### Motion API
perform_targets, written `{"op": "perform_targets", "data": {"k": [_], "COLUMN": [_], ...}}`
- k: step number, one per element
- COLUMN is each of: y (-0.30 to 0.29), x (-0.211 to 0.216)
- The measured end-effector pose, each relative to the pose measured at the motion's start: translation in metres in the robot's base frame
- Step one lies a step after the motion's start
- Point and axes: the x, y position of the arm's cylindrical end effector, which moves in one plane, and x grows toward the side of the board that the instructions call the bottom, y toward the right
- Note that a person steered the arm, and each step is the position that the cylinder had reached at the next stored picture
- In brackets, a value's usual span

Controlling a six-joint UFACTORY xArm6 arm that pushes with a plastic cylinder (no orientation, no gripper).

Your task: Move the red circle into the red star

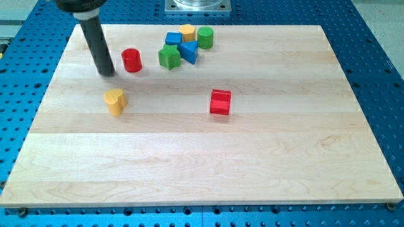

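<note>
the small red cylindrical block, the red circle (131,60), is sitting near the view's top left of the pale wooden board (252,157), well apart from the red star-shaped block (220,101) lying toward the board's middle. my tip (106,72), the lower end of the dark rod, is resting just beside the circle on its left; whether it is touching, i cannot tell. there is no claw here to open or close, only the bare rod. by my judgement the push is barely starting: the whole run down and to the view's right is left. a yellow heart-shaped block (115,101) is lying below the tip, off that line.
</note>
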Motion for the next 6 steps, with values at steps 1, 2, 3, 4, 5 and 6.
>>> {"op": "perform_targets", "data": {"k": [1, 2, 3, 4, 5, 6], "y": [0.025, 0.103, 0.157, 0.124, 0.201, 0.247], "x": [-0.019, 0.075, 0.11, 0.089, 0.097, 0.114]}}
